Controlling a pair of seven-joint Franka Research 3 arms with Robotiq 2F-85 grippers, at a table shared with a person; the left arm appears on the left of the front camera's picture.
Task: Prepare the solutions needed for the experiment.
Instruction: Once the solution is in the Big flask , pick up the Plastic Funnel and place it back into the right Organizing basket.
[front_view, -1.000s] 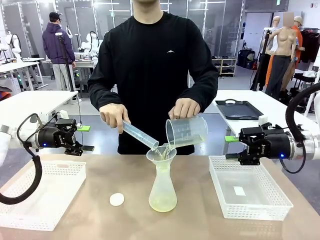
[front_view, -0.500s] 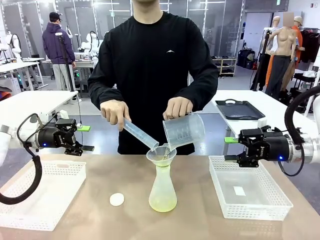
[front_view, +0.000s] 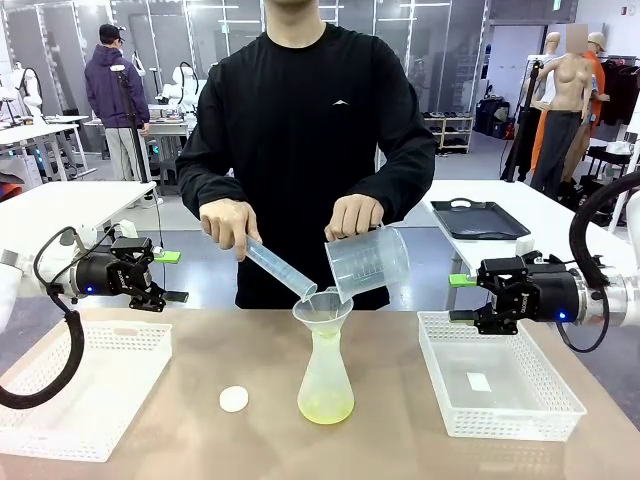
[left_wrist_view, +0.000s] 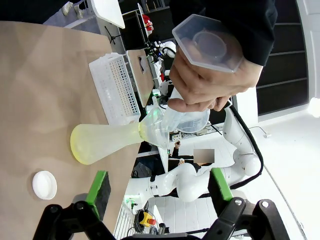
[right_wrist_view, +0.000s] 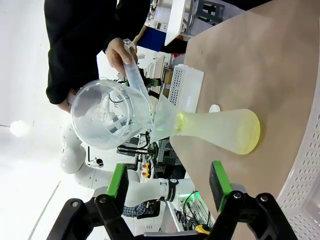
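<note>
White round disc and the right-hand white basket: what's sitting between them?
In the front view, a clear cone-shaped flask holding shallow pale yellow-green liquid stands between the small white round disc and the white plastic basket.

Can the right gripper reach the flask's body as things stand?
Probably yes: right gripper is open, and bare table lies between it and the flask; the person's beaker crowds only the funnel.
</note>
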